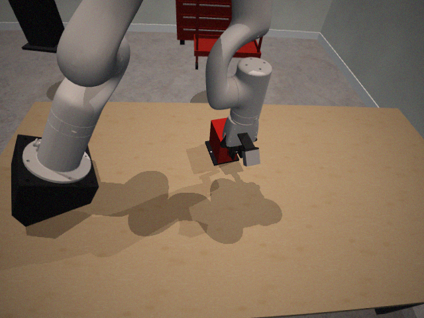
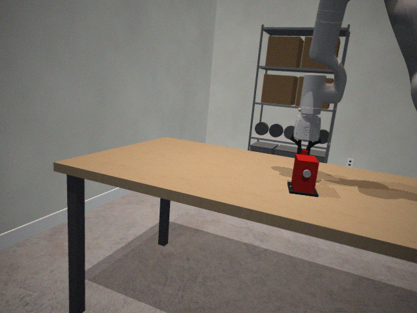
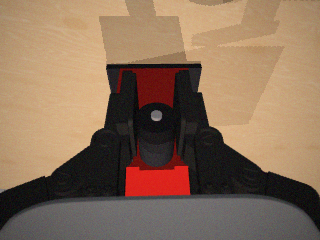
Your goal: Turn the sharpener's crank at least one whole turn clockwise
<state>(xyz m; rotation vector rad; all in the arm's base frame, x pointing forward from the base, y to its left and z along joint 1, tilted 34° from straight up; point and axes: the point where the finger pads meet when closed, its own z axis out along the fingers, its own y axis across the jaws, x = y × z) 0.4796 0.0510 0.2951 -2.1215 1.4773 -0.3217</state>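
Note:
The red pencil sharpener (image 1: 218,140) stands on a black base in the middle of the wooden table; it also shows in the exterior view (image 2: 304,174) with a grey disc on its near face. In the wrist view the dark cylindrical crank knob (image 3: 156,134) sits between my two black fingers, above the red body (image 3: 157,180). My gripper (image 3: 155,89) reaches down at a slant from the sharpener's crank side and is shut on the knob, one finger on each side. In the top view the gripper (image 1: 236,150) hides the knob. In the exterior view the gripper (image 2: 305,148) is just above the sharpener's top.
The arm's black pedestal (image 1: 48,181) stands at the table's left edge. A metal shelf with cardboard boxes (image 2: 292,87) stands behind the table. A red tool cabinet (image 1: 205,24) stands on the floor at the back.

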